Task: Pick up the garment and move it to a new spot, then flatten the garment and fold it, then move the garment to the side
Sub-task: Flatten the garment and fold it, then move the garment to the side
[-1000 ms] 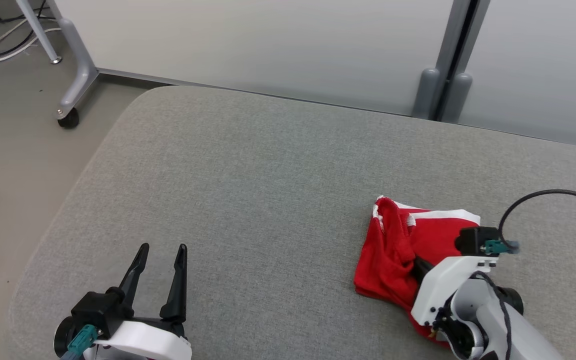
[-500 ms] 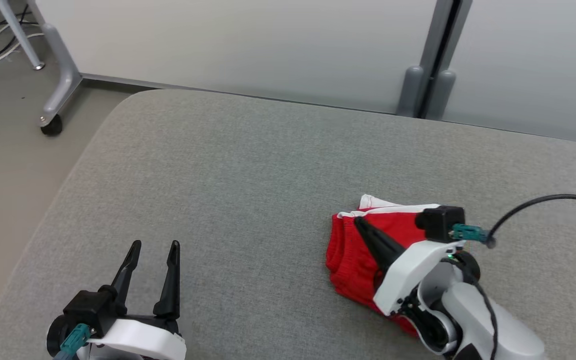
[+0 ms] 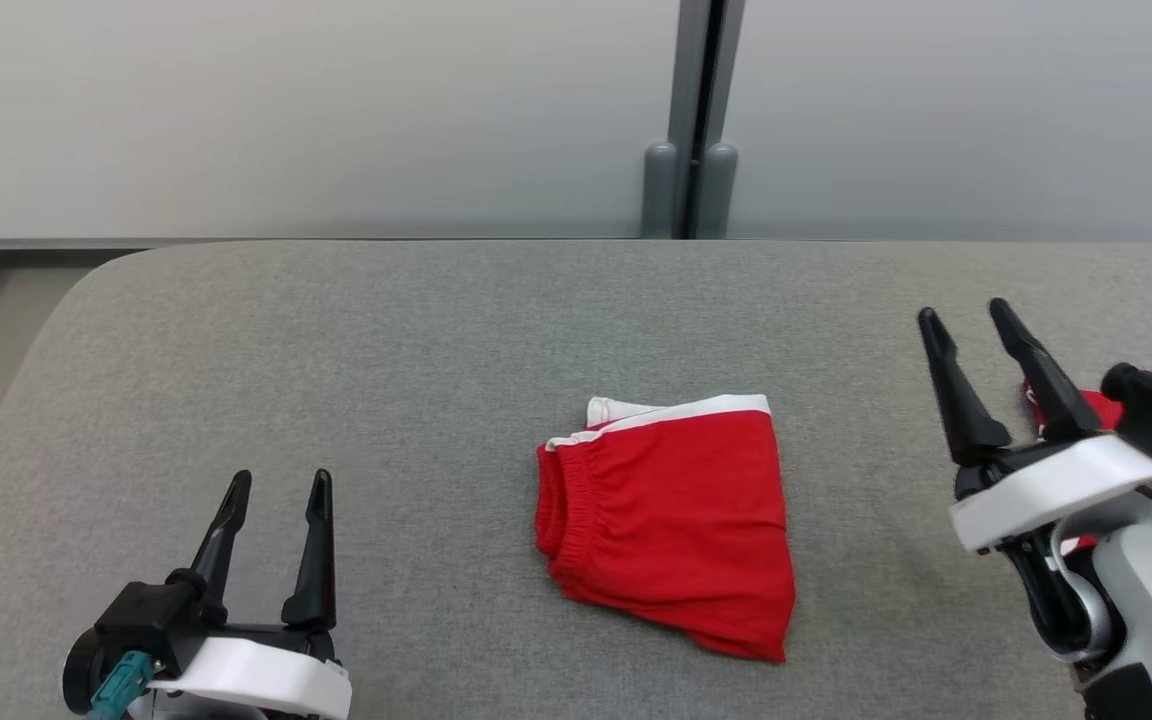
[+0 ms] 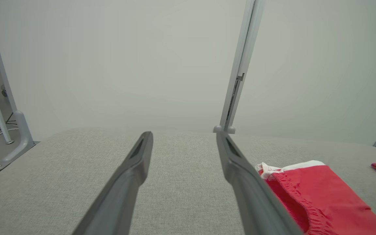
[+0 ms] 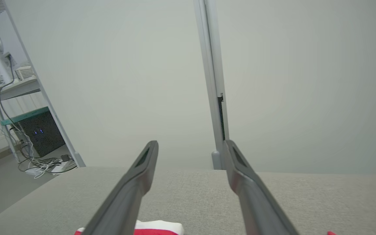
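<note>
Bench (image 3: 386,330), 7 o'clock: left pincer (image 3: 278,482) moves above it with jaws apart, empty. At the centre lie the shorts (image 3: 671,520), folded flat, elastic waistband (image 3: 561,510) toward 9 o'clock, clear of both pincers. They look light, soft and limp, likely to sag open if lifted by one corner; the doubled waistband seems the firmest edge to pinch. At 3 o'clock the right pincer (image 3: 963,313) has its jaws apart too, holding nothing.
</note>
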{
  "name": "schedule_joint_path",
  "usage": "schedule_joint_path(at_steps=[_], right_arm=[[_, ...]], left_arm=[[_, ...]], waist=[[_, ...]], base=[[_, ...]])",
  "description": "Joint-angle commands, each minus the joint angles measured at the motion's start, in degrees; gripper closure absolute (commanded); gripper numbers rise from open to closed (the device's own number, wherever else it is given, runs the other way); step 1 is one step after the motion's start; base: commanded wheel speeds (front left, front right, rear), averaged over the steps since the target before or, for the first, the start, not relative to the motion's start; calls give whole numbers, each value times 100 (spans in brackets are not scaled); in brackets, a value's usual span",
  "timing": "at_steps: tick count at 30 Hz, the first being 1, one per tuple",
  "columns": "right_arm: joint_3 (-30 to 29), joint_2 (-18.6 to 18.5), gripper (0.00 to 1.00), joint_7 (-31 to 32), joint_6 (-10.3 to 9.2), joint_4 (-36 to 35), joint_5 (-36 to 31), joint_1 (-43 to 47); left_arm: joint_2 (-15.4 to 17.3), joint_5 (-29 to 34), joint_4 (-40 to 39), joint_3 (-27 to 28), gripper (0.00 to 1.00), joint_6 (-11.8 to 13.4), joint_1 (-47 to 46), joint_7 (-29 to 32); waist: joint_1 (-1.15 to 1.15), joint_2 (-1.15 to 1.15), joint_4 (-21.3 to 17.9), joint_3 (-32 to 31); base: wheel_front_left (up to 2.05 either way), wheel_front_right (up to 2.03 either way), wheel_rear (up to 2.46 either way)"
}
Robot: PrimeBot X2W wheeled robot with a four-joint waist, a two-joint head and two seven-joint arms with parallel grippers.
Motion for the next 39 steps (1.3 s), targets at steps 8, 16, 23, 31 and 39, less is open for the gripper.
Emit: schedule_joint_path(at_steps=[8, 16, 23, 31, 39], right_arm=[[-1115, 144, 0, -95, 3, -416, -658, 1038], [-1639, 544, 0, -100, 3, -854, -1124, 1806], [-1682, 633, 0, -100, 3, -767, -1597, 1928], [-1742, 680, 0, -98, 3, -610, -1755, 1863], [-1712, 698, 0, -55, 3, -514, -1685, 1798]], left_arm=[[81, -14, -134, 174, 0, 96, 141, -7], [100, -2, -160, 275, 0, 104, 285, -7], [87, 65, -121, 251, 0, 117, 304, -7], [60, 113, -109, 220, 0, 140, 295, -7], [28, 107, -110, 173, 0, 142, 254, -7]], waist=[[0, 0, -538, -183], [0, 0, -646, -215], [0, 0, -626, -213], [0, 0, -576, -212], [0, 0, -500, -184]], base=[[0, 0, 0], [0, 0, 0], [0, 0, 0], [0, 0, 0], [0, 0, 0]])
